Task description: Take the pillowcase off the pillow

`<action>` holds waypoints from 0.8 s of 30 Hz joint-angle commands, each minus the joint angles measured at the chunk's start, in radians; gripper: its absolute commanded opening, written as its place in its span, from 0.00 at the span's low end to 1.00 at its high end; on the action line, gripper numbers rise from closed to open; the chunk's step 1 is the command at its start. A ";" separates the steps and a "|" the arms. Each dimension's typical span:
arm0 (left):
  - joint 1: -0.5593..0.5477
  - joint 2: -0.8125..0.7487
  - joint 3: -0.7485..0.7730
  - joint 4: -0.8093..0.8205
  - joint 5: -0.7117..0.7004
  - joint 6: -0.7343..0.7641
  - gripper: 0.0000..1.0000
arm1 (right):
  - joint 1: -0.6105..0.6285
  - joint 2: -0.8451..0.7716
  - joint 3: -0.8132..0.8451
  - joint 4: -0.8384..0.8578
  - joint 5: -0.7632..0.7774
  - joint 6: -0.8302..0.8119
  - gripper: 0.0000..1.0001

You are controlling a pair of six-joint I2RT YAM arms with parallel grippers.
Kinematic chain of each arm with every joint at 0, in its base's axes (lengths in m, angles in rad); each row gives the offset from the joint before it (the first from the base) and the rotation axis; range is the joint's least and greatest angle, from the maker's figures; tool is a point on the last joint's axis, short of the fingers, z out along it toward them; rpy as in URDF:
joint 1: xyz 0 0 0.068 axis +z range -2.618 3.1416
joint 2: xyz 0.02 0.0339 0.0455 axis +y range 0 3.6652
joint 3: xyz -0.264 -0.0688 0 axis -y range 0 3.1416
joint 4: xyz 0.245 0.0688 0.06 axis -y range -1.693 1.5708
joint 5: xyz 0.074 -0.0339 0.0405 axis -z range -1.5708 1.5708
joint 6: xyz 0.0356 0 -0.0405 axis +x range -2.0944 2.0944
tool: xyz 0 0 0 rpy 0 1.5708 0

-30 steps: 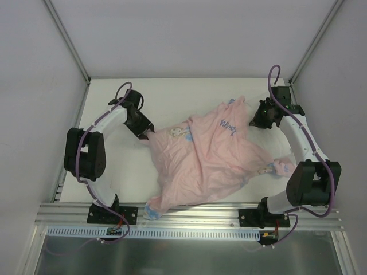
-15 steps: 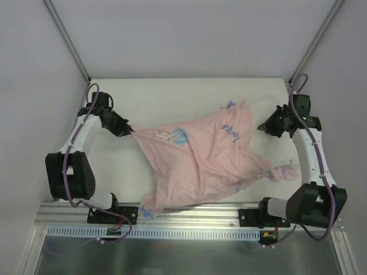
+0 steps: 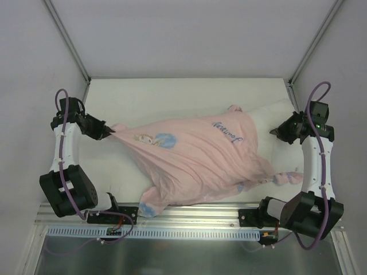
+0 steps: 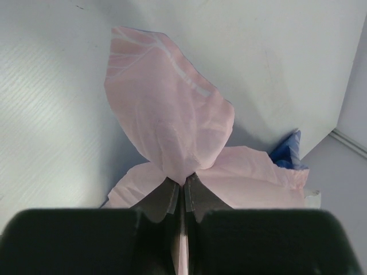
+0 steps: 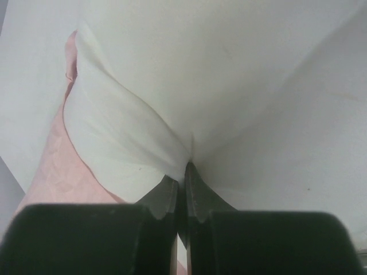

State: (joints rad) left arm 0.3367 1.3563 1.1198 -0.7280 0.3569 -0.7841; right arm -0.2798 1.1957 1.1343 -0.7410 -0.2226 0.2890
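Top view, left gripper (image 3: 108, 131): at the far left of the table (image 3: 172, 91), its tips clamped on the left corner of the pillowcase (image 3: 189, 163).
Top view, pillowcase: pale pink side up, drawn out from that held corner toward the right and spread across the middle of the table. A printed figure and a blue patch show through near its left end. One blue-edged corner lies at the near edge, and a bunched end lies near right.
Top view, pillow (image 3: 266, 117): plain white. Its right end is bare and sticks out of the pillowcase on the right, while the rest is covered by pink fabric.
Top view, right gripper (image 3: 276, 132): at the right side of the table, tips against the bare white end of the pillow.
Left wrist view, left gripper (image 4: 183, 186): jaws pressed nearly together, with a pinch of pink cloth caught between them.
Left wrist view, pillowcase (image 4: 169, 120): a pink fold rises just beyond the tips, and more pink cloth with a small blue part lies to the right on the white table.
Right wrist view, right gripper (image 5: 183, 172): jaws narrow, nipping a fold of white fabric.
Right wrist view, pillow (image 5: 172, 69): fills most of the frame, creased where it is pinched.
Right wrist view, pillowcase (image 5: 51, 166): a pink edge lies along the pillow's left side.
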 commanded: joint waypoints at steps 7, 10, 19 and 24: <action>0.237 -0.045 0.153 0.013 -0.021 0.059 0.00 | -0.236 -0.091 0.057 -0.003 0.045 0.025 0.01; 0.234 -0.014 0.198 0.015 0.011 0.043 0.00 | -0.230 -0.088 0.090 -0.004 0.009 0.045 0.01; 0.243 0.113 0.353 0.002 -0.067 0.055 0.00 | -0.223 -0.123 0.073 -0.032 0.045 0.019 0.01; 0.135 0.237 0.458 0.001 0.033 0.186 0.10 | -0.121 -0.087 0.074 -0.018 -0.020 -0.036 0.01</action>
State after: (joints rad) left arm 0.5022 1.5379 1.4899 -0.8551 0.4587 -0.7052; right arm -0.4294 1.1072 1.1534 -0.8818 -0.3420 0.2897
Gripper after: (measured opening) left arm 0.075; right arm 0.039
